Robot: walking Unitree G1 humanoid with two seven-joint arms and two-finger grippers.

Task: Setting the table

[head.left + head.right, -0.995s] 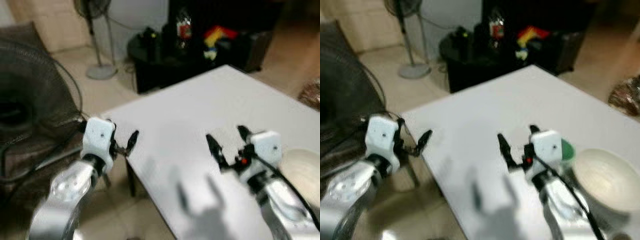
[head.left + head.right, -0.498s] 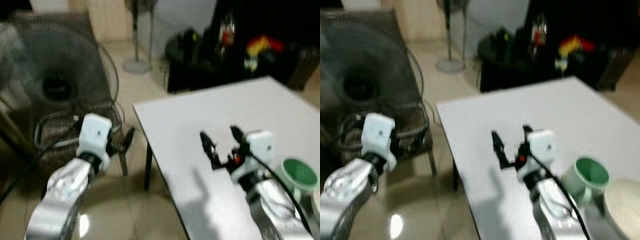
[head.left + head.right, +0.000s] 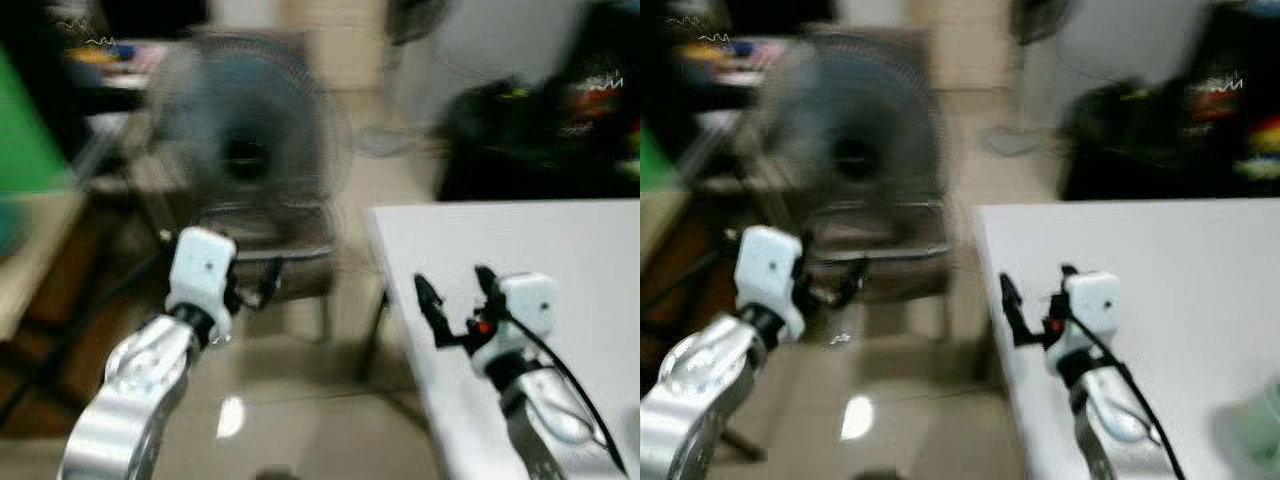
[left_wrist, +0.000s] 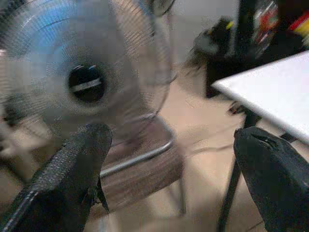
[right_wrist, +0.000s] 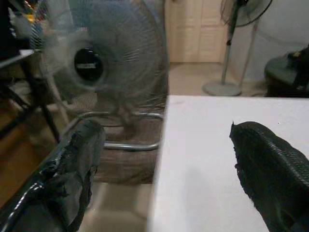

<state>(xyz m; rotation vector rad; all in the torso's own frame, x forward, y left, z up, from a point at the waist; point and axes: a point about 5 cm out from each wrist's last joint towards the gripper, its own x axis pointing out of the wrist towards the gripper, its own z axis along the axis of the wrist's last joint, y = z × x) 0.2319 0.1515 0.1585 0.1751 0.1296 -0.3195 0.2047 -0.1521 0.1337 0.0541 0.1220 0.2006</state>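
Your right gripper (image 3: 455,300) is hovering over the left part of the white table (image 3: 560,240), fingers spread wide and holding nothing. Your left gripper (image 4: 169,188) is hanging off the table over the floor, facing the big fan (image 3: 245,160), also wide open and empty. A blurred green shape (image 3: 1252,425), too smeared for you to identify, is sitting on the table near its right edge.

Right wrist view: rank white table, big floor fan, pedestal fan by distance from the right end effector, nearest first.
1. White table: directly under the open right end effector.
2. Big floor fan: on a chair just past the table's edge.
3. Pedestal fan: farthest, standing by the back wall.
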